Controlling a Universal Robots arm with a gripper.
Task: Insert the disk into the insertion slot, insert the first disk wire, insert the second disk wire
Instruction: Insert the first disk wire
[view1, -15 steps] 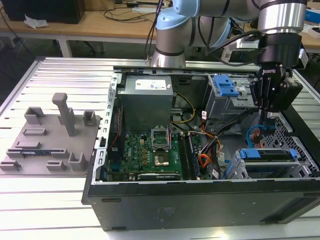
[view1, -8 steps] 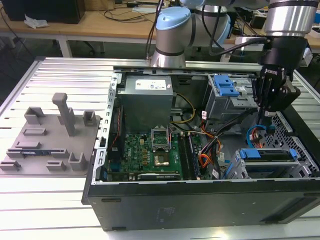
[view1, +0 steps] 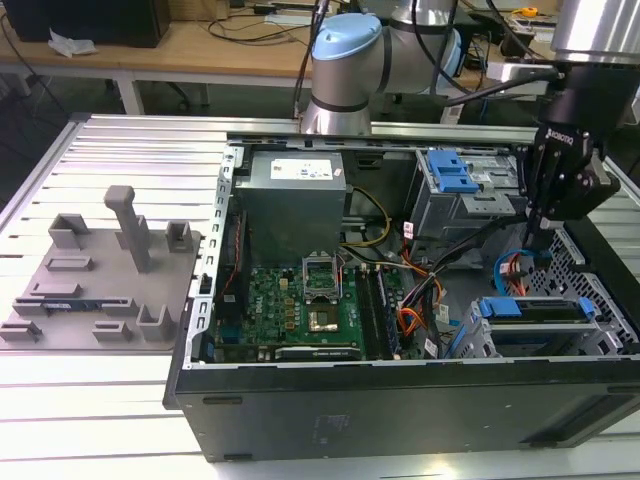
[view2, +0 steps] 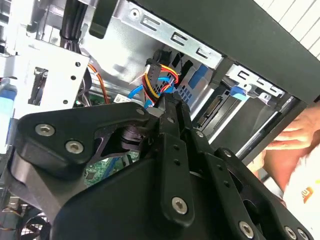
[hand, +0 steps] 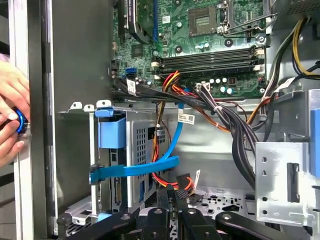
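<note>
Tool (view1: 535, 233) with one connector (view2: 158, 75) near one disk (view1: 533, 310)

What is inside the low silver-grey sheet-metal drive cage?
A bright blue plastic carrier sits in the cage; a flat blue cable lies across its face. The cage walls cover the silver drive's label and sockets.

slotted metal table (view1: 90, 410) under an open black computer case (view1: 400, 415) and a grey fixture plate (view1: 100, 290)

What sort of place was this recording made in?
Probably a robotics lab or workshop: an open computer case sits on a slatted metal table, a robot arm rises behind it, and wooden workbenches stand along the back.
</note>
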